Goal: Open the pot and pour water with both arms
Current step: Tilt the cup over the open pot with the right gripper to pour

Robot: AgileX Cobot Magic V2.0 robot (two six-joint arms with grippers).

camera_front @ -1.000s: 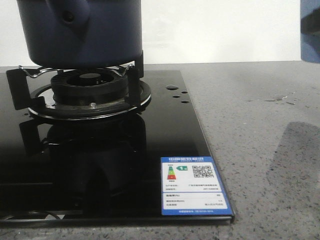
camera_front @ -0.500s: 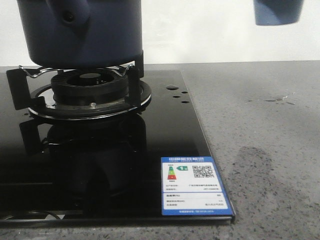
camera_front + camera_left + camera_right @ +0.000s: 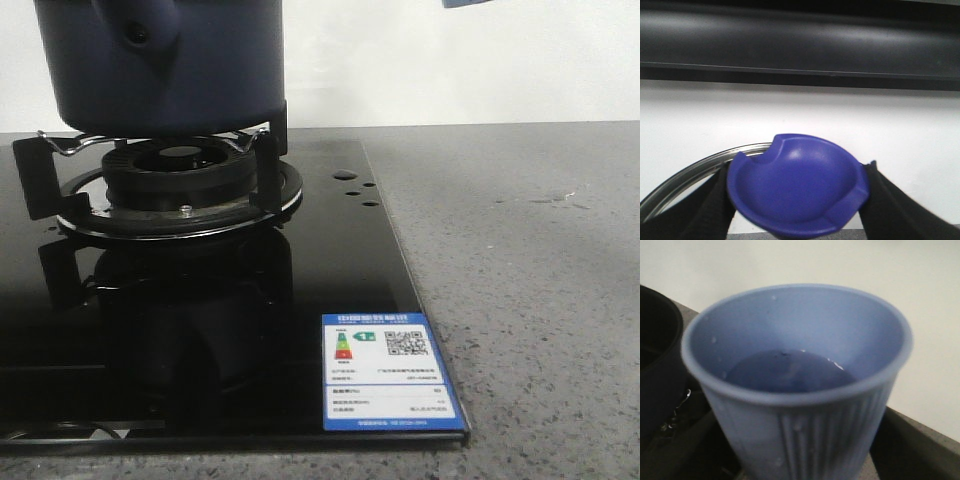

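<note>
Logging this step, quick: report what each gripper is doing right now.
Left gripper: shut on the blue lid knob.
Right gripper: shut on the pale blue cup, water inside.

Dark navy pot (image 3: 160,65), glossy black hob (image 3: 200,330), speckled grey bench (image 3: 520,260), pale blue ribbed cup (image 3: 800,385), blue-bordered white label (image 3: 392,372).

A kitchen: gas hob (image 3: 200,300) set in stone counter (image 3: 520,280)

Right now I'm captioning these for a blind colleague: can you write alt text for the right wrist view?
A pale blue ribbed cup fills the view, upright and holding water, droplets on its inner wall. The dark pot's open rim shows beside it, in front of a white wall.
</note>
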